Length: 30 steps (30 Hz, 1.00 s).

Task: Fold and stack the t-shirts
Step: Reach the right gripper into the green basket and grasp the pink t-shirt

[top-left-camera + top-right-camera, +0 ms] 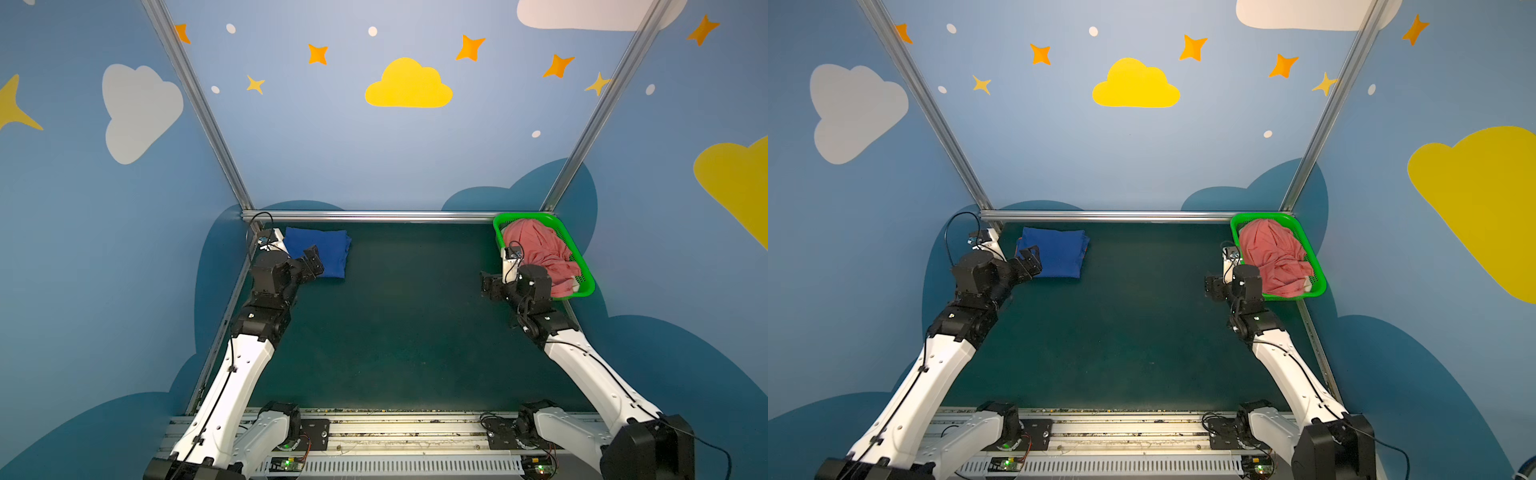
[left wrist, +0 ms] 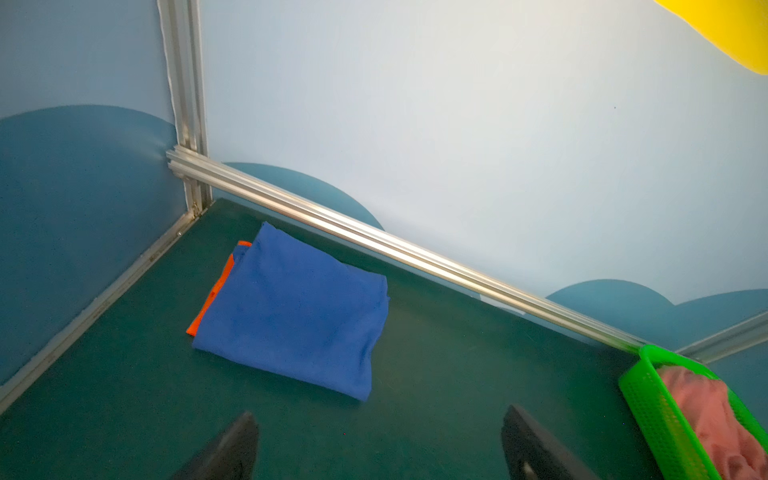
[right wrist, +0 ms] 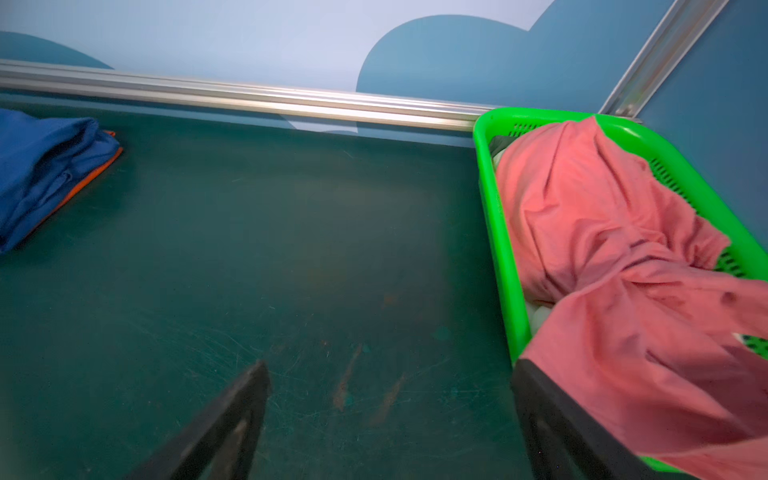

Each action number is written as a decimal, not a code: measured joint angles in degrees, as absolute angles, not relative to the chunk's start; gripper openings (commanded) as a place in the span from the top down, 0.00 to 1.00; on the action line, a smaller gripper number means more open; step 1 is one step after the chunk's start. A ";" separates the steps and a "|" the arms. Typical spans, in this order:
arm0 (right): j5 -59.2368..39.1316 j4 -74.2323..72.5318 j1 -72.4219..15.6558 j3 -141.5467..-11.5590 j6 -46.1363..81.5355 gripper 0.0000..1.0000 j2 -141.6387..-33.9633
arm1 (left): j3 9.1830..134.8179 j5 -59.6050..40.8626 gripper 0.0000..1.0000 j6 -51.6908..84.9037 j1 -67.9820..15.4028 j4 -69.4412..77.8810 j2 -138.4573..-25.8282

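A folded royal blue t-shirt (image 1: pixel 322 249) (image 1: pixel 1057 251) lies at the back left of the table. It rests on an orange t-shirt, of which only a thin edge (image 2: pixel 210 301) (image 3: pixel 93 172) shows. A crumpled salmon-pink t-shirt (image 1: pixel 540 253) (image 1: pixel 1277 257) (image 3: pixel 602 249) fills the green basket (image 1: pixel 523 216) and hangs over its near rim. A white scrap (image 3: pixel 540 318) peeks out under it. My left gripper (image 1: pixel 312 259) (image 2: pixel 380 415) is open and empty, just short of the blue shirt's near edge. My right gripper (image 1: pixel 490 286) (image 3: pixel 390 365) is open over bare table beside the basket's near left corner.
The green mesh basket (image 1: pixel 1262 215) (image 2: pixel 640 395) stands in the back right corner against the aluminium rail (image 1: pixel 374 216). Rails and blue walls close the table at the back and on both sides. Dark green table surface (image 1: pixel 395 324) stretches between the two arms.
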<state>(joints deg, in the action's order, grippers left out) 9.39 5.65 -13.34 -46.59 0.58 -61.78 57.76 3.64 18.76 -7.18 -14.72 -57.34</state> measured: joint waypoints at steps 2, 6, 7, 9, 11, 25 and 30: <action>9.85 10.85 -11.90 -51.99 1.37 0.08 -63.05 | 61.23 1.48 0.08 18.79 -7.18 -18.96 -58.76; 8.58 18.72 -5.08 -62.57 3.14 0.08 -68.66 | 64.99 -1.93 0.11 17.54 -7.18 -24.16 -62.06; 8.38 20.78 -2.94 -65.39 3.64 0.10 -70.76 | 65.30 -2.66 0.12 17.06 -7.18 -25.19 -62.96; 7.86 24.18 0.10 -70.11 4.21 0.13 -75.07 | 65.39 -3.88 0.14 16.34 -7.18 -26.92 -64.71; 7.42 27.73 2.94 -74.89 4.47 0.16 -80.36 | 65.19 -4.99 0.17 16.03 -7.18 -28.40 -66.52; 5.08 45.12 8.19 -97.58 6.31 0.34 -112.25 | 64.58 -6.57 0.18 15.07 -6.76 -31.77 -68.93; 4.34 47.86 8.49 -98.59 7.09 0.72 -115.59 | 64.58 -6.57 0.18 15.03 -6.46 -32.42 -69.47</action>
